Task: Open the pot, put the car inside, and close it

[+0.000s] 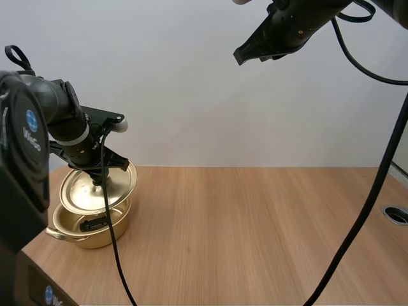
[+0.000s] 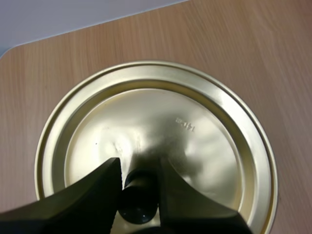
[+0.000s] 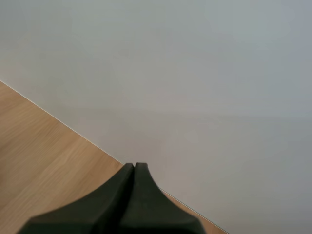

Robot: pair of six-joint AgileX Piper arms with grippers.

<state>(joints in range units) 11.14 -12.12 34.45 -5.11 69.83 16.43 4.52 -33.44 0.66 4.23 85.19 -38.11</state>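
From high: grips the knob (image 1: 98, 182) of the lid (image 1: 80, 191) with the left gripper (image 1: 101, 173), fingers pinched on it from above. Holds the lid tilted over the pot (image 1: 95, 238), top face turned toward the arms' bases, far edge raised. Cannot tell whether the lid's low edge touches the pot's rim. Shows the car (image 1: 94, 224) as a small dark shape inside the pot, through the gap under the lid; too small for detail. Sets the pot near the left back corner of the table (image 1: 255, 223). Hangs the right gripper (image 1: 240, 56) high above the table, well apart from the pot. Bears on the left arm (image 1: 38, 121) a round blue logo (image 1: 31, 119) with white lettering beside it, roughly "Vi…Co", not surely readable.

From the left wrist: clamps the black knob (image 2: 139, 202) between two fingers (image 2: 87, 195), touching it on both sides. Looks down on the gold lid (image 2: 195, 146) with its raised ring, wood table around it. Carries a small stamped mark (image 2: 185, 126) beside the lid's centre, characters unreadable.

From the right wrist: presses the right gripper (image 3: 134, 168) into one dark wedge, closed and empty, over the table's far edge.
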